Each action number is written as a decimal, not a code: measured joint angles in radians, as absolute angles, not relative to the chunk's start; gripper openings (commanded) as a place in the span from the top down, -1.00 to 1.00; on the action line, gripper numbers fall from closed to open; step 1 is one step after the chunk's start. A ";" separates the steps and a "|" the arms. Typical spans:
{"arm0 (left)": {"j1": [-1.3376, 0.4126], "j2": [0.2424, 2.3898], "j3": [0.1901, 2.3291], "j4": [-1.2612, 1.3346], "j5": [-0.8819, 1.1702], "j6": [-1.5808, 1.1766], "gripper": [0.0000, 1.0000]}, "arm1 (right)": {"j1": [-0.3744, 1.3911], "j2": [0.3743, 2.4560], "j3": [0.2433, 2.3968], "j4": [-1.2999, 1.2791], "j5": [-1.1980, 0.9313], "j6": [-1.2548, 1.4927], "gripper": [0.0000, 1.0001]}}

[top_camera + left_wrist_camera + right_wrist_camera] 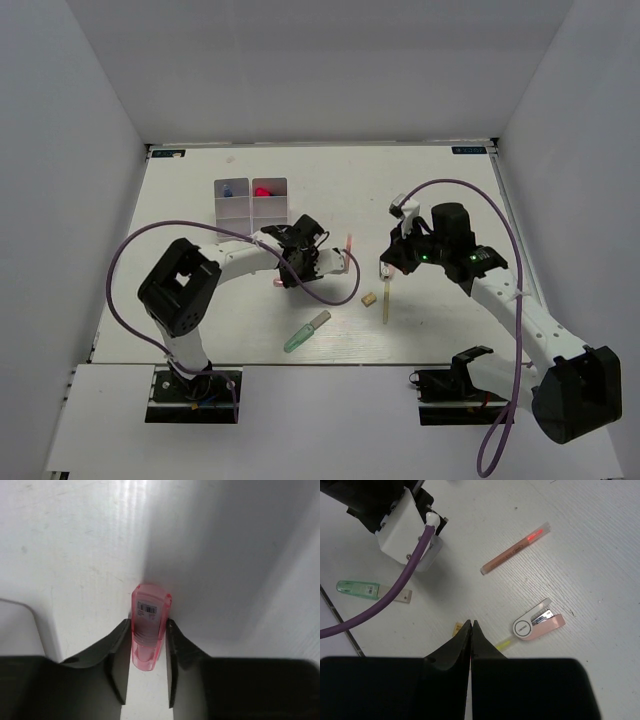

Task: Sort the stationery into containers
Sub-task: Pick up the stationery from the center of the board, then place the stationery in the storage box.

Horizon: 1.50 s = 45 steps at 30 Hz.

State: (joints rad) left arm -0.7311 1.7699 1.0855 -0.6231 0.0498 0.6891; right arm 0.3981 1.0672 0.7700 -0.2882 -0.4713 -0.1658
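A: Left gripper point(148, 626) is clamped on the pink tube point(150, 607), gripping its lower half at the centre of the wrist frame.
B: It looks like light, smooth plastic, probably slippery. A mid-body hold suits it. And the right?
A: Right gripper point(471, 630) is closed. Whether it pinches the yellow pencil point(504, 642), I can't tell.
B: Only the top view shows the trays point(233, 208), upper left.

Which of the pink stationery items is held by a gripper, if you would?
The translucent pink barcode-labelled tube, clamped in the left gripper; the pink-and-white stapler-like clip lies loose on the table.
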 measured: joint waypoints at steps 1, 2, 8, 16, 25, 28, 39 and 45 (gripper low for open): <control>-0.734 1.773 1.085 -0.611 0.040 0.687 0.53 | 0.395 1.068 0.770 -0.288 -0.472 -0.166 1.00; -0.735 1.775 1.085 -0.597 0.030 0.689 0.58 | 0.393 1.068 0.770 -0.288 -0.474 -0.165 1.00; -0.740 1.779 1.085 -0.557 -0.017 0.644 0.97 | 0.389 1.067 0.770 -0.288 -0.477 -0.165 1.00; -0.701 1.732 1.081 -0.554 0.033 0.458 1.00 | 0.385 1.067 0.770 -0.288 -0.485 -0.178 1.00; -0.428 1.439 1.080 -0.459 0.188 0.150 1.00 | 0.385 1.066 0.770 -0.290 -0.523 -0.175 0.21; -0.360 1.384 1.069 -0.382 0.154 0.089 1.00 | 0.385 1.066 0.770 -0.290 -0.532 -0.193 0.97; -0.307 1.373 0.951 -0.075 -0.150 0.053 1.00 | 0.385 1.067 0.768 -0.291 -0.550 -0.190 1.00; -0.277 1.389 0.892 0.064 -0.136 0.086 1.00 | 0.385 1.067 0.768 -0.291 -0.550 -0.190 1.00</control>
